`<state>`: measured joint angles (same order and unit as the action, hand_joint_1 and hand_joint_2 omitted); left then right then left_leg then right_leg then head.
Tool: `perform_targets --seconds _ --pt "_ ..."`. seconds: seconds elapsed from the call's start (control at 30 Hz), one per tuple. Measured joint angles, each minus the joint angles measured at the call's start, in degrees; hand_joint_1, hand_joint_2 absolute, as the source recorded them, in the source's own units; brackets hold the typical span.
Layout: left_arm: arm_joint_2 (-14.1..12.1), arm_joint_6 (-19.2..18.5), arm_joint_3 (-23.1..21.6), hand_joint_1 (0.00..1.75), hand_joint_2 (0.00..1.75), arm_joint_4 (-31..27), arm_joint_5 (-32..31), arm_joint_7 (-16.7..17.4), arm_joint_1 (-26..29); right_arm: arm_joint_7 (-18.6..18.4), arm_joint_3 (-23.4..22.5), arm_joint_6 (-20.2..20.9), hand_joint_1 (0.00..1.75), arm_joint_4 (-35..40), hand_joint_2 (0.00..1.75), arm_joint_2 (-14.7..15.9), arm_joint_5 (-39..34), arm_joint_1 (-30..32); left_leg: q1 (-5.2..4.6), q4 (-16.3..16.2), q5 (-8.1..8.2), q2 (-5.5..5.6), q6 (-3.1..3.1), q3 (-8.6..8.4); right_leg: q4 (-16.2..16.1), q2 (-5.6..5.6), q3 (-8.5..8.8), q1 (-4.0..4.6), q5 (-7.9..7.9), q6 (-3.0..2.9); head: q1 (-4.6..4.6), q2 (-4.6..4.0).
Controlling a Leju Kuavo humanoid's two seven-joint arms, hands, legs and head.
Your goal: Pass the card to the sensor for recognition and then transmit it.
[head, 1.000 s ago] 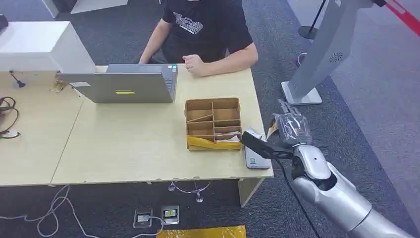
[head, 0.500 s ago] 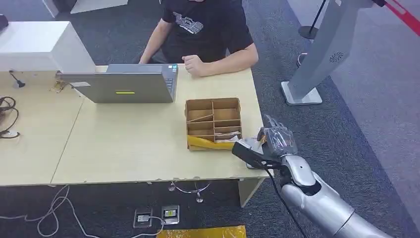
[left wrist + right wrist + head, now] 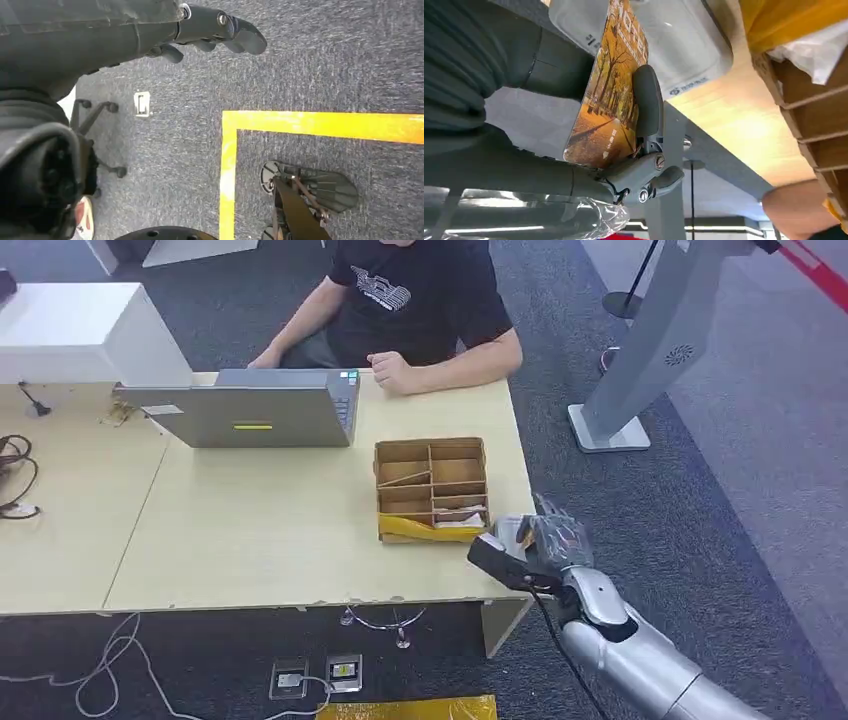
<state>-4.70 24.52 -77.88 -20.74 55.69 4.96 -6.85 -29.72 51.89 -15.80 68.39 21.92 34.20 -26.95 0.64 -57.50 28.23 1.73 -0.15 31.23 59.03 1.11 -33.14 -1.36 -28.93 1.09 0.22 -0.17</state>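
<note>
At the table's five o'clock corner, the right hand (image 3: 574, 125) pinches the card (image 3: 609, 95) flat over the grey sensor (image 3: 664, 45), presumably for reading.

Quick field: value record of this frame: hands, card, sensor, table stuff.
right hand: holds the card, at the table's front right corner
card: autumn-tree print, pinched between thumb and fingers, close over the sensor
sensor: light grey flat reader on the table corner
left hand: hangs over carpet, holds nothing
cardboard organizer: beside the sensor, divided compartments
laptop: open, facing a seated person
</note>
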Motion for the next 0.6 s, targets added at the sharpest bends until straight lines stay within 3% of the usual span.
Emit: perform_targets --seconds 0.6 --pt "0.0 0.2 0.0 0.00 0.00 0.0 0.6 0.0 0.0 1.1 1.4 -2.8 1.75 -3.4 1.75 -1.1 -2.0 -0.5 0.00 0.0 0.00 -0.09 0.00 -0.14 0.0 0.03 0.09 0.00 0.01 0.01 0.00 0.00"
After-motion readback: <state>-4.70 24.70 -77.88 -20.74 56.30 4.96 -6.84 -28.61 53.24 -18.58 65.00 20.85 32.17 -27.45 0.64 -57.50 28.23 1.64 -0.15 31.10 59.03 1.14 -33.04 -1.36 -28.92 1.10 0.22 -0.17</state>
